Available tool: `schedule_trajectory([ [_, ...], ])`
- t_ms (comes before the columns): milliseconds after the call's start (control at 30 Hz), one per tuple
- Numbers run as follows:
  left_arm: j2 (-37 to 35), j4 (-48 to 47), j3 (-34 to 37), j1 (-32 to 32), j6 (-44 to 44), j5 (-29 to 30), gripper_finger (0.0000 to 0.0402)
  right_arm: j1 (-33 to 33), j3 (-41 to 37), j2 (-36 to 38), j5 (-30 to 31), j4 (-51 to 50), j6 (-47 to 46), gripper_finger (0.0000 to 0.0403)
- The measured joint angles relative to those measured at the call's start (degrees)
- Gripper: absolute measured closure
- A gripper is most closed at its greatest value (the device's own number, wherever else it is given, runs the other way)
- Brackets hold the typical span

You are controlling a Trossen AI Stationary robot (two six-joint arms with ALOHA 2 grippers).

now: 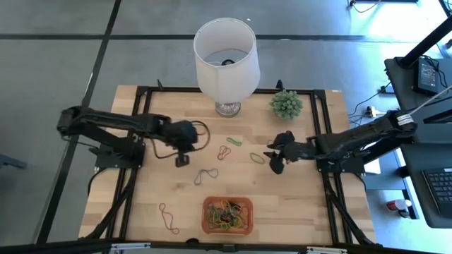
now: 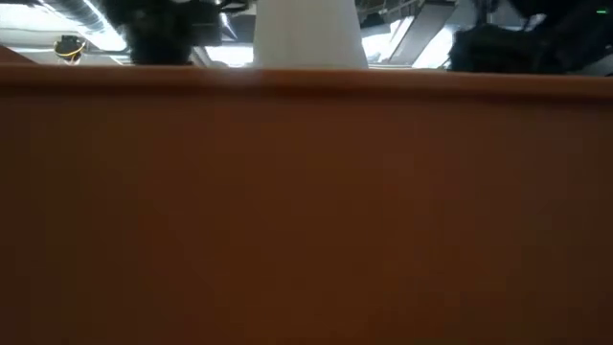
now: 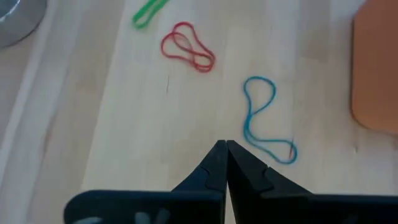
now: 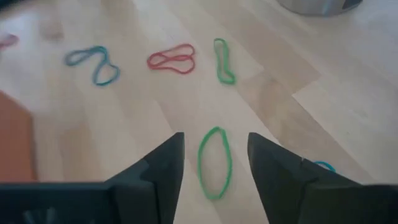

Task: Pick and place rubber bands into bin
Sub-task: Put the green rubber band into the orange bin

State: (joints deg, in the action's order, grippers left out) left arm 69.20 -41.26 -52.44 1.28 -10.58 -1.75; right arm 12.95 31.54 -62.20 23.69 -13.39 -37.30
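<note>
Seen from above, the right claw [image 1: 277,156] is found nearest a green rubber band [image 1: 257,158], just beside it toward the desk's right edge. In its wrist view, open fingers straddle that band's [image 4: 214,163] lengthwise axis. The left claw [image 3: 225,163] is closed, empty. The bin [image 1: 227,214] sits by the desk's near edge.

Even, bright light; the low view is blurred by the bin [image 2: 306,211] wall filling it.
</note>
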Motion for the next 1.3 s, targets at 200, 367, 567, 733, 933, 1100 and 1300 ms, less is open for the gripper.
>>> schedule_trajectory([
  [200, -11.7, 1.3, 10.1, 6.2, 2.7, -2.2, 0.0400, -5.8, 10.3, -14.8, -10.1, -10.2, -2.6, 0.0223],
  [367, -18.4, 3.5, 15.8, 11.3, 4.3, -3.3, 0.0400, -9.0, 19.4, -26.8, -17.1, -18.2, -1.6, 0.0237],
  [567, -20.8, 6.9, 18.4, 14.5, 3.0, -3.0, 0.0400, -10.7, 27.2, -37.2, -17.9, -27.1, -1.5, 0.0264],
  [733, -20.7, 8.6, 18.4, 14.8, 2.9, -2.7, 0.0398, -12.0, 28.4, -41.6, -21.4, -27.7, -4.1, 0.0289],
  [933, -20.7, 9.1, 18.4, 14.6, 4.9, -2.9, 0.0398, -12.0, 28.7, -43.5, -22.8, -28.3, -7.0, 0.0359],
  [1100, -20.7, 9.6, 18.4, 14.5, 4.9, -3.0, 0.0399, -9.8, 28.2, -40.7, -21.9, -27.9, -12.4, 0.0393],
  [1300, -20.7, 9.4, 18.4, 14.5, 5.8, -3.0, 0.0399, -0.7, 31.4, -31.0, -14.8, -28.5, -21.2, 0.0400],
])
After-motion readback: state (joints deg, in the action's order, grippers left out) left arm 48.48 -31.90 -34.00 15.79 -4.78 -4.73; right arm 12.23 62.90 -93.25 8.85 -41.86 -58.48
